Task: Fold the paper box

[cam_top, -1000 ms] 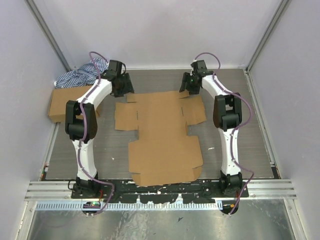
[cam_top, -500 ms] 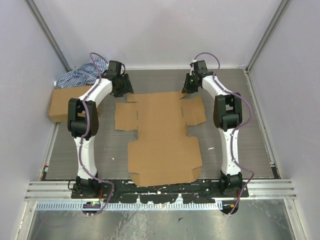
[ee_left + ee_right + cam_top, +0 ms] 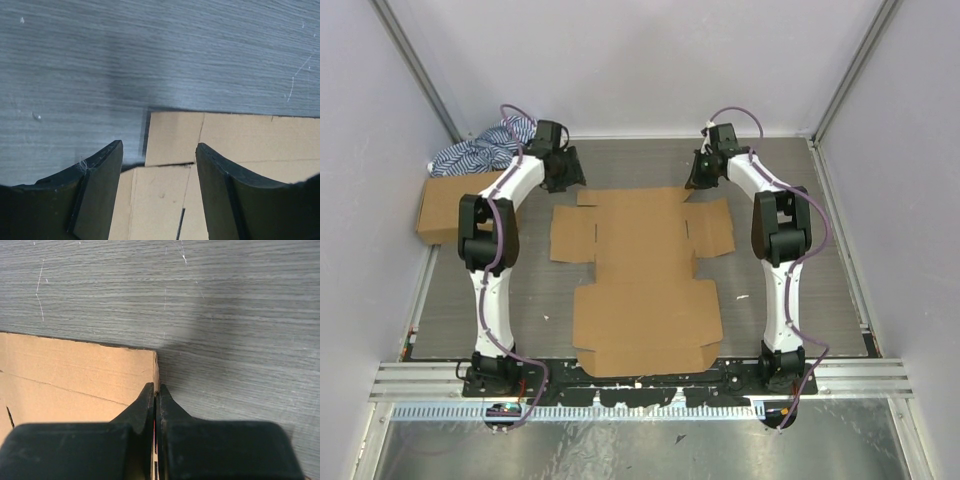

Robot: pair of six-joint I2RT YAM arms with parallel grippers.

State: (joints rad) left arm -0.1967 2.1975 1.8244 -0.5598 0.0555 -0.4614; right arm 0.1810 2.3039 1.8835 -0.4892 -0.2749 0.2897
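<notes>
Brown paper box [image 3: 645, 270], grey woodgrain table [image 3: 840, 290], blue-striped cloth [image 3: 470, 152]

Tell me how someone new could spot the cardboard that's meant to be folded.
On the grey wood-grain table, look at the middle: the paper box is the big flat brown sheet lying there. Unlike the smaller closed cardboard box at the table's left edge, it is unfolded, cut with flaps and slits, and the right claw is pinched on its far right corner.

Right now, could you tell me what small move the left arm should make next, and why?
Probably close the left gripper: its open jaws bracket the far left corner of the paper box, while the right gripper is shut on its far right corner.
</notes>
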